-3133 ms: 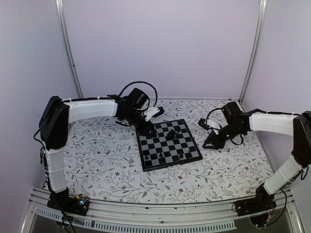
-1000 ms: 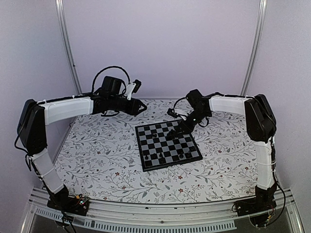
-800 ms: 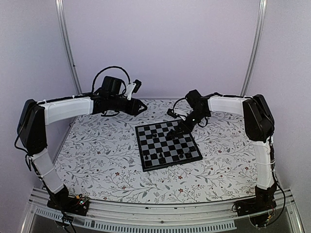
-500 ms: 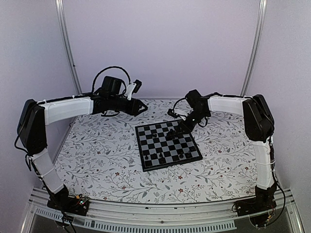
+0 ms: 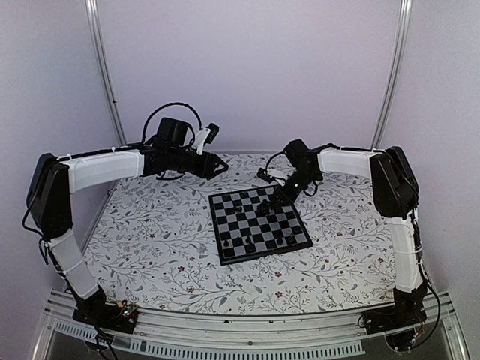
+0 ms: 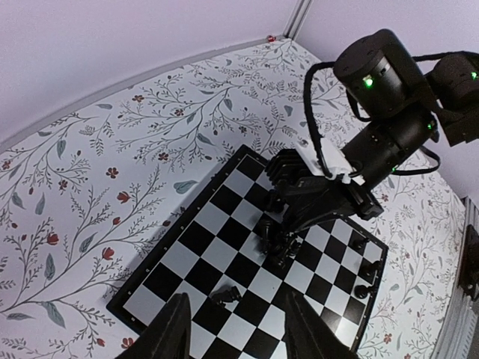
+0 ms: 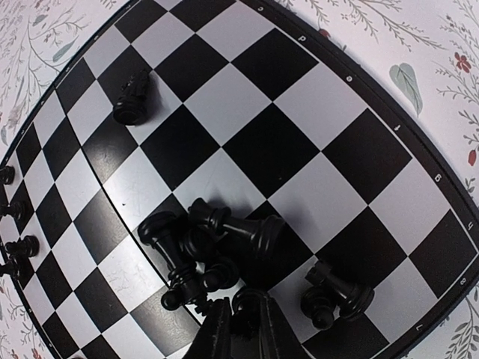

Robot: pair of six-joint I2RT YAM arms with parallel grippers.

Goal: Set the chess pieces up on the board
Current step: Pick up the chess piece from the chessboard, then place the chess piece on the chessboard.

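The board (image 5: 225, 234) lies flat in the middle of the flower-patterned desk (image 5: 150, 232), turned a little so that one corner points toward the far left. In its far half, right of centre, several black chess pieces (image 7: 217, 239) lie toppled in a heap, touching and crossing one another. One more fallen piece (image 7: 337, 295) lies just to the side of the heap. A lone piece (image 7: 133, 97) lies on its side well apart from the heap, in the far left part of the board. A few upright pieces (image 5: 278, 240) stand along the near rows.

The right gripper (image 7: 243, 310) is down over the heap, its fingers (image 7: 217, 329) drawn narrow on either side of one dark piece at the heap's edge. Whether they actually press on it cannot be told.

The left gripper (image 6: 236, 333) hangs above the far left of the desk, off the board and well apart from every piece. Its fingers are spread and nothing is between them.
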